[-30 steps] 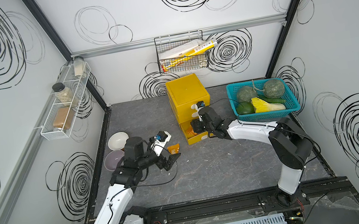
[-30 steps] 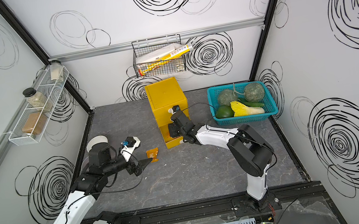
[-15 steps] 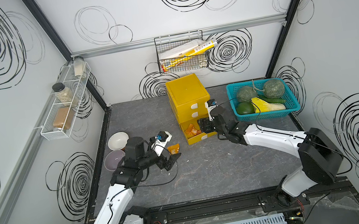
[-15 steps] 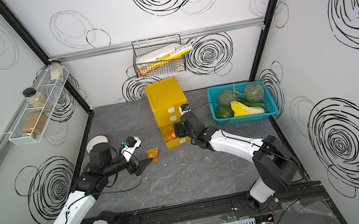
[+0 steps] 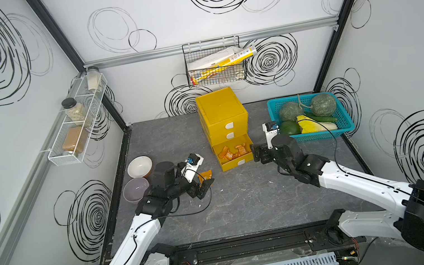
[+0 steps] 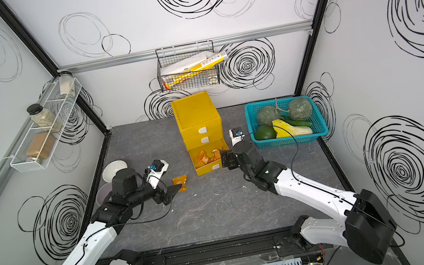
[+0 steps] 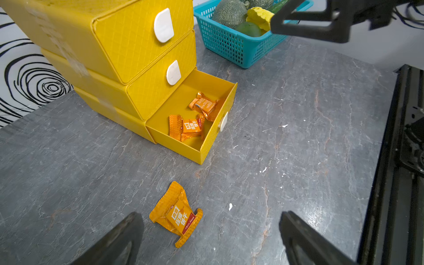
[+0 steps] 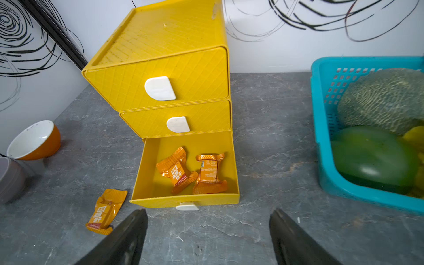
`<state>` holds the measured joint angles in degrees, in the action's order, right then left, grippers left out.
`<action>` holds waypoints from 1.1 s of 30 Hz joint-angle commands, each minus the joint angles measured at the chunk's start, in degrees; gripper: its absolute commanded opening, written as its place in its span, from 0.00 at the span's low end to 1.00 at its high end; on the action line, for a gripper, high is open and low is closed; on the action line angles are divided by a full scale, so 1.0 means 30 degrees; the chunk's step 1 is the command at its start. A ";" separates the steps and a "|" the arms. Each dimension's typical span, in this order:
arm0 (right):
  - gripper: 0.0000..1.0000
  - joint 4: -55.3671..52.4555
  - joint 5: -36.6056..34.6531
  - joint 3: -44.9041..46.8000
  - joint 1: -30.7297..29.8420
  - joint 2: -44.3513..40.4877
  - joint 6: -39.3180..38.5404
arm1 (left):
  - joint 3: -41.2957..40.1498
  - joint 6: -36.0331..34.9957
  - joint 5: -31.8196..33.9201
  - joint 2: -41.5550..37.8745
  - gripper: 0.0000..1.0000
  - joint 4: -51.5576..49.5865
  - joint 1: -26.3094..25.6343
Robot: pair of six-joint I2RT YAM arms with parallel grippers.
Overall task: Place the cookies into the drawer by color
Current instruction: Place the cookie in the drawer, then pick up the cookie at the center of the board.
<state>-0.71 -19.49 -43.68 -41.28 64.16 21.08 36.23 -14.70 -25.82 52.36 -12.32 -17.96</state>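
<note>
Grey tabletop (image 7: 91,160), crinkly orange white-lettered cookie packet (image 7: 176,214); left gripper (image 7: 210,215), right gripper (image 8: 208,211) both agape.

Two cookies (image 8: 176,171) in bottom drawer (image 8: 160,202); third cookie (image 8: 105,212) left.

Top views: high above the front rail (image 5: 254,245), angled down toward the back wall (image 5: 214,20). Far off, whole table (image 5: 247,206) framed, both nearly the same.
Left wrist: low, near the table, faces the drawer chest (image 7: 128,46) obliquely from the robot's left, teal basket (image 7: 229,46) beyond.
Right wrist: low, near, faces the chest front almost square-on.
Shared: open bottom drawer (image 8: 206,199) and loose orange packet (image 8: 105,212) show in all four views.
</note>
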 commanded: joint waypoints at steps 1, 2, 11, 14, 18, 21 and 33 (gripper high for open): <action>0.93 -0.0646 -0.0777 0.0860 0.0048 -0.1543 -0.1383 | -0.0289 0.0661 0.0690 0.0420 0.99 0.1032 -0.0196; 0.94 -0.0880 -0.0826 0.1058 0.0050 -0.2014 -0.1578 | -0.0095 0.0741 0.0762 0.0583 0.99 0.0798 -0.0197; 1.00 -0.1986 -0.0796 0.2539 0.0048 -0.5970 -0.4034 | 0.0977 0.1146 0.1635 0.2514 0.99 -0.0743 -0.0405; 1.00 -0.2151 -0.0946 0.3069 0.0049 -0.7156 -0.4802 | 0.0993 0.1319 0.2072 0.3458 0.99 -0.0976 -0.0402; 1.00 -0.1853 -0.1045 0.3696 0.0048 -0.8389 -0.4856 | 0.1173 0.2146 0.2076 0.4246 0.99 -0.0952 -0.0400; 1.00 -0.1482 -0.1048 0.3994 0.0048 -0.8920 -0.4895 | 0.1104 0.2792 0.2187 0.4717 0.99 -0.0520 -0.0400; 1.00 -0.1839 -0.1665 0.3851 0.0063 -0.9019 -0.5004 | 0.1838 0.5360 0.3558 0.7714 0.94 -0.0066 -0.0475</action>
<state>-6.07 -22.98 -32.18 -41.28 37.85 6.57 39.55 -1.45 -17.02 74.26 -14.59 -18.92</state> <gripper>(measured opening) 0.999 0.939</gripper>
